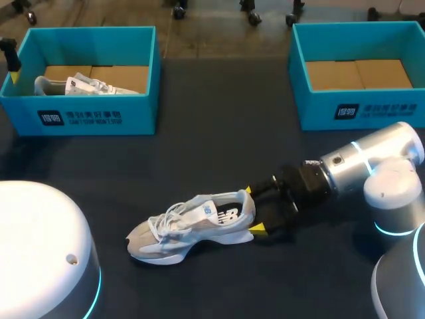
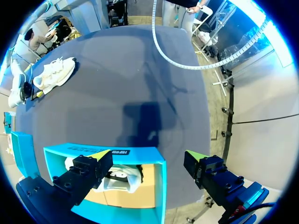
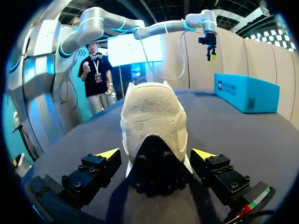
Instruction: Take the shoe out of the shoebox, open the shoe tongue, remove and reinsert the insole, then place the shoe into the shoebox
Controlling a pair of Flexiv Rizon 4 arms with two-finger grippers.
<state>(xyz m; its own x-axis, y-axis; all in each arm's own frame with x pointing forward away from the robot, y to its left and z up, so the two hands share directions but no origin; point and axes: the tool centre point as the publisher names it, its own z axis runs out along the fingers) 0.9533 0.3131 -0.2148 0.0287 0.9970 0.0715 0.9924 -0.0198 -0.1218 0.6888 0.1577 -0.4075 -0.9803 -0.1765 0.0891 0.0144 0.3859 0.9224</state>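
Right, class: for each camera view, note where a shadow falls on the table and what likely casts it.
Head view: soft shadow on the table beneath the shoe and the right gripper. Left wrist view: a dark blocky patch beyond the box, ahead of the left gripper, probably that gripper's shadow. Right wrist view: shade pools under the shoe's heel.
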